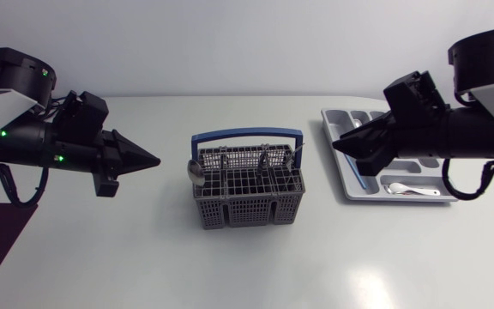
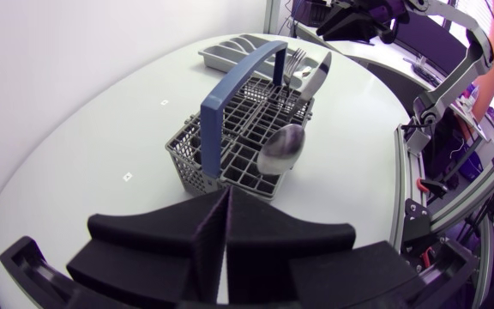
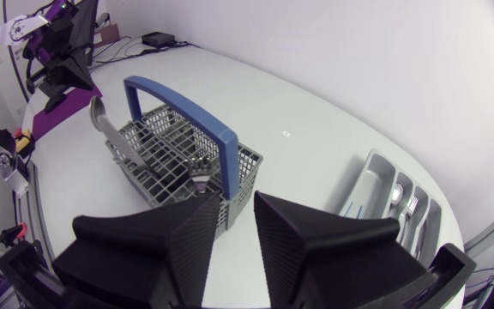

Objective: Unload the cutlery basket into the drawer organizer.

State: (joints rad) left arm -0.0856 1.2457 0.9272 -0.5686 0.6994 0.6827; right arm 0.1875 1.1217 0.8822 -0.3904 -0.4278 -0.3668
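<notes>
A grey wire cutlery basket (image 1: 247,196) with a blue handle (image 1: 247,134) stands near the middle of the white tabletop (image 1: 341,257). It holds several pieces of cutlery. A large spoon (image 1: 195,172) stands bowl-up at the end of the basket nearest the left arm. A fork (image 2: 294,62) and another flat silver piece (image 2: 320,73) stick up at the far end, towards the right arm. The grey drawer organizer (image 1: 344,178) lies flat on the tabletop well to the right of the basket, and the right arm covers part of it. A small spoon (image 1: 412,190) lies in one of its near compartments. The right wrist view shows a fork (image 3: 412,210) and one more silver piece in the long slots. The left end effector (image 1: 151,159) hangs above the tabletop to the left of the basket, apart from it. It points at the spoon end, and its fingers are clenched tip to tip on nothing. The right end effector (image 1: 340,146) hovers over the organizer's left edge and points towards the basket. It is released, with a narrow gap between its two fingers and nothing in that gap.
</notes>
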